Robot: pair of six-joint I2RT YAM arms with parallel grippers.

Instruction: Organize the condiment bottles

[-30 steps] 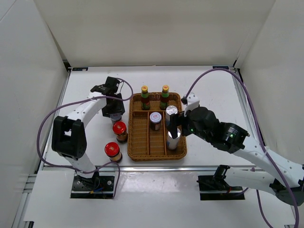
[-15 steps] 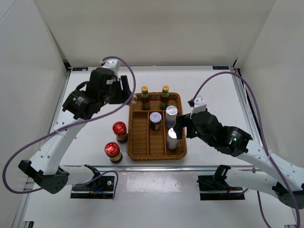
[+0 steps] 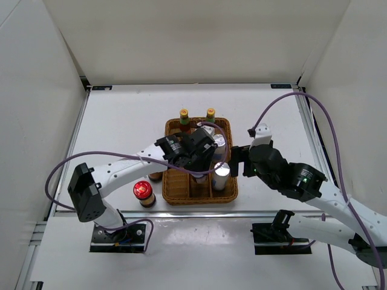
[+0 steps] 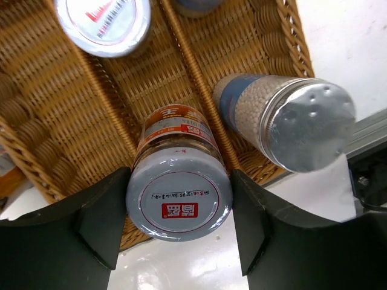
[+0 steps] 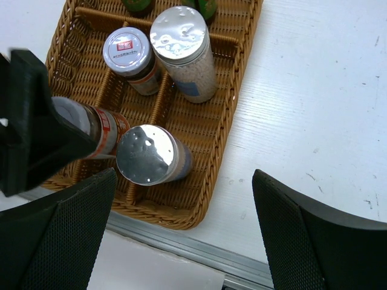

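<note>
My left gripper (image 3: 197,158) is shut on a grey-lilac-lidded jar (image 4: 179,202) and holds it over the middle front of the wicker tray (image 3: 193,199). The other grey-lidded jar (image 4: 104,24) stands in the tray behind it. Two silver-topped cylinders (image 5: 148,154) (image 5: 181,36) stand in the right compartment. Two green yellow-capped bottles (image 3: 184,113) (image 3: 210,112) stand at the tray's back. One red-lidded jar (image 3: 143,190) stands on the table left of the tray; the other is mostly hidden under my left arm. My right gripper (image 5: 184,199) is open and empty above the tray's front right corner.
The tray's dividers (image 4: 199,103) run front to back between the jars. The table's metal front edge (image 5: 181,251) lies just before the tray. White walls enclose the table on three sides.
My left arm has lifted the grey-lidded jar from the table left of the tray and carried it right, over the tray. My right gripper has drawn back from the front silver cylinder.
</note>
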